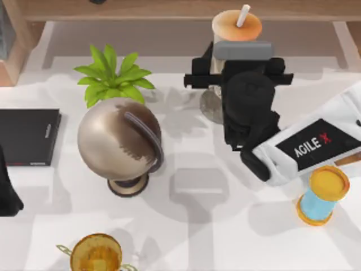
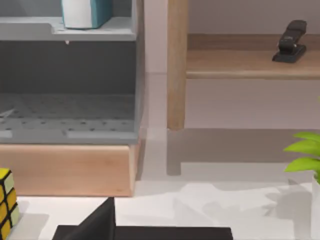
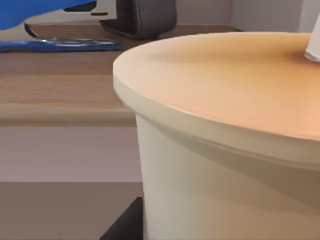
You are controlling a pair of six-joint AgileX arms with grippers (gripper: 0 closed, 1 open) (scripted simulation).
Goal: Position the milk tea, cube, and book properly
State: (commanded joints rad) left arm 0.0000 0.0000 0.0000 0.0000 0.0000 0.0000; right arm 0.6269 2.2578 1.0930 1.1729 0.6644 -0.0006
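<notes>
White table (image 1: pixel 214 226) carries the milk tea (image 1: pixel 237 25) at its far edge; the right end effector (image 1: pixel 238 68) meets the cup, grip state unclear, left arm (image 1: pixel 8 192) parked left

The globe (image 1: pixel 119 144) stands left of centre on the tabletop (image 1: pixel 208 226), with the plant (image 1: pixel 113 76) just behind it and the slab (image 1: pixel 28 136) to its left. The milk tea (image 1: pixel 236 28) stands at the back right, the right hand (image 1: pixel 240 73) against it. The book (image 2: pixel 86 13) sits on a shelf (image 2: pixel 65 30).
</notes>
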